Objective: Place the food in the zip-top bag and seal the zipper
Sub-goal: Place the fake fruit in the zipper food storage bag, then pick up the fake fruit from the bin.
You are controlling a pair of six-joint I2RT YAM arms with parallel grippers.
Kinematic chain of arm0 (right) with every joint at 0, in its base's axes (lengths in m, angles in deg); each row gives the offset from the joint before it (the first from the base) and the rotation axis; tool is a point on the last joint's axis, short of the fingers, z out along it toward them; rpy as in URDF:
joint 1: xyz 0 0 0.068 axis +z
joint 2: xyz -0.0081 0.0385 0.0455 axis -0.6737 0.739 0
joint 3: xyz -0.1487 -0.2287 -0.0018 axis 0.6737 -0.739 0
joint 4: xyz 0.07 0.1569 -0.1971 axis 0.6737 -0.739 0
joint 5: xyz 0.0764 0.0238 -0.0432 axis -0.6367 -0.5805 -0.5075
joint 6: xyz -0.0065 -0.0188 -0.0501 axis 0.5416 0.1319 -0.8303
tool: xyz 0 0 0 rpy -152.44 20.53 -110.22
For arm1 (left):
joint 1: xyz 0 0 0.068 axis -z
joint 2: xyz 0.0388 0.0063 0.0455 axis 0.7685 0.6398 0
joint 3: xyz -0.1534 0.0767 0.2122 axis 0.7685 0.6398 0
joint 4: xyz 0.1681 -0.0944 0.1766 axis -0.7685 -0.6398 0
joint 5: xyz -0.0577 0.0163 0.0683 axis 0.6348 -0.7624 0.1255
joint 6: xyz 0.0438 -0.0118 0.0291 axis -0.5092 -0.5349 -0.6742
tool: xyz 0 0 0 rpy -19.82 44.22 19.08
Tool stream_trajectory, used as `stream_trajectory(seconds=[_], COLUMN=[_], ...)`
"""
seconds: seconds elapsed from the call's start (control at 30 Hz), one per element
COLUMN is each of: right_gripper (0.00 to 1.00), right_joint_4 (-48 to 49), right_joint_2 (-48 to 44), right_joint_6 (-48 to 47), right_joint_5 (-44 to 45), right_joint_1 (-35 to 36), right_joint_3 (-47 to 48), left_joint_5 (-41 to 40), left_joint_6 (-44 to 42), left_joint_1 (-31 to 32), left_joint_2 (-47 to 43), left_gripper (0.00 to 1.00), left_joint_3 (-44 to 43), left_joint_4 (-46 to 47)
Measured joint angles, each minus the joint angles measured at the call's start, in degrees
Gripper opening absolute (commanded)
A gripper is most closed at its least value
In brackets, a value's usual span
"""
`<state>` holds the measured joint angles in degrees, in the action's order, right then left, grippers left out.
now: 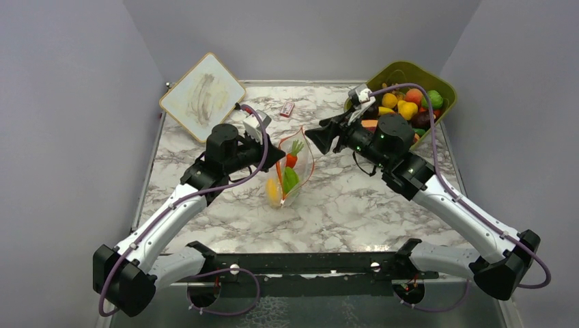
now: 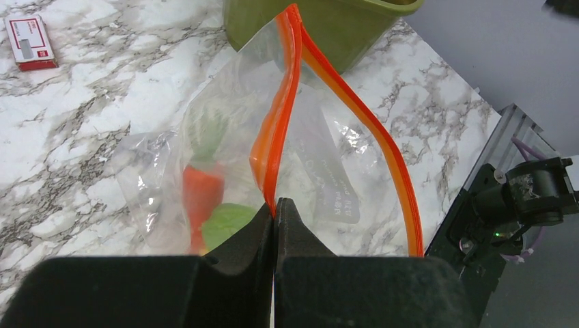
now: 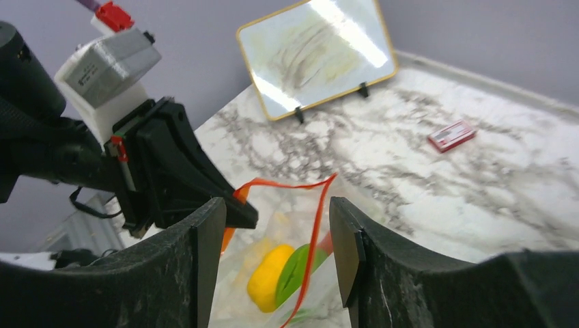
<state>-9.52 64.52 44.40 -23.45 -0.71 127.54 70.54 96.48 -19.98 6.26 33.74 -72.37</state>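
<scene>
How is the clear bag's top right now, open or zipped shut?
The zipper is open: its two orange strips spread apart, the left gripper pinching one, food visible inside the bag.

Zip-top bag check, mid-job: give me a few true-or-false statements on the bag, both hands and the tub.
The left hand is shut on the zipper. True.
The right hand holds a toy fruit. False: it is open and empty, close to the zip-top bag.
The bag is sealed. False: its mouth gapes open.
Some food lies inside the bag. True.
The olive-green tub is empty. False: it holds more food.
</scene>
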Motion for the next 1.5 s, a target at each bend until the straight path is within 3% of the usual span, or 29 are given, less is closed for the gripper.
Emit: stream_trajectory(seconds=[0.5,1.03,1.17,1.5], right_gripper=[0.62,0.62,0.72,0.73], right_joint_4=[-6.47,-12.85,-13.68,-11.76], right_joint_2=[2.34,19.02,22.23,33.73], right_joint_6=[-17.84,-22.08,-23.15,-25.46], right_joint_5=[22.53,28.55,31.12,34.86], right_joint_1=[-3.82,-28.92,-33.11,-45.77], right_joint_3=[4.55,10.38,12.22,17.59], left_joint_5=[-1.03,-1.29,-1.29,-1.14], left_joint_6=[0.02,0.35,0.7,1.4], left_joint_1=[0.0,0.0,0.0,0.0], left_joint_2=[0.28,-0.17,-0.17,-0.2], left_gripper=[0.0,0.0,0.0,0.0], left_joint_3=[0.0,0.0,0.0,0.0], left_joint_4=[-0.28,-0.44,-0.44,-0.39])
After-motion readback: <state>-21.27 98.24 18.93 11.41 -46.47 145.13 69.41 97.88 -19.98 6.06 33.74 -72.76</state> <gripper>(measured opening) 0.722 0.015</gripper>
